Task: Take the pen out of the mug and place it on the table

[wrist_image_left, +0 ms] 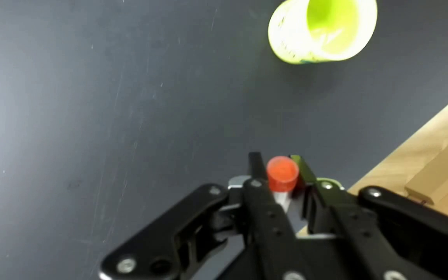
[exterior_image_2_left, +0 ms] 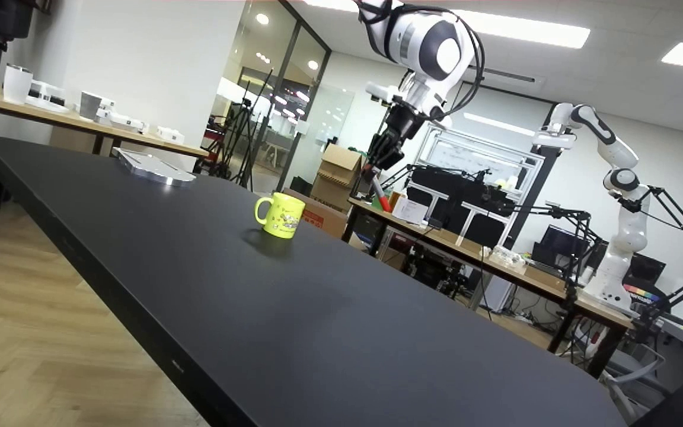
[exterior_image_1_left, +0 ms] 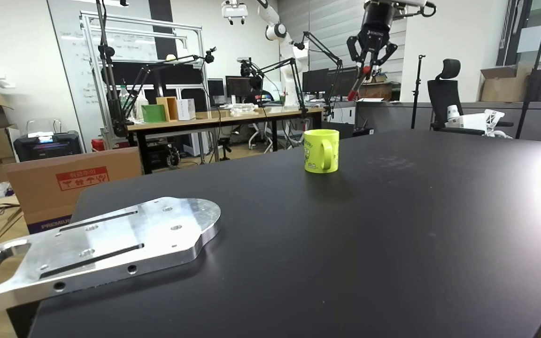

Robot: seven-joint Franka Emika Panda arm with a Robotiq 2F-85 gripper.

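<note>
Pen (exterior_image_2_left: 379,191): one, pinched aslant in my hand (wrist_image_left: 277,165), high, presumably for clearance; mug (wrist_image_left: 317,33) (upright) at the wrist view's one o'clock.

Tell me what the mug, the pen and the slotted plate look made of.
Mug: probably glazed ceramic; glossy yellow-green with bright highlights inside, though plastic is possible.
Pen: likely plastic, by its red end and pale barrel; finish unclear.
Slotted plate: bare metal, perhaps aluminium; silvery and reflective, with clean-cut slots.
</note>
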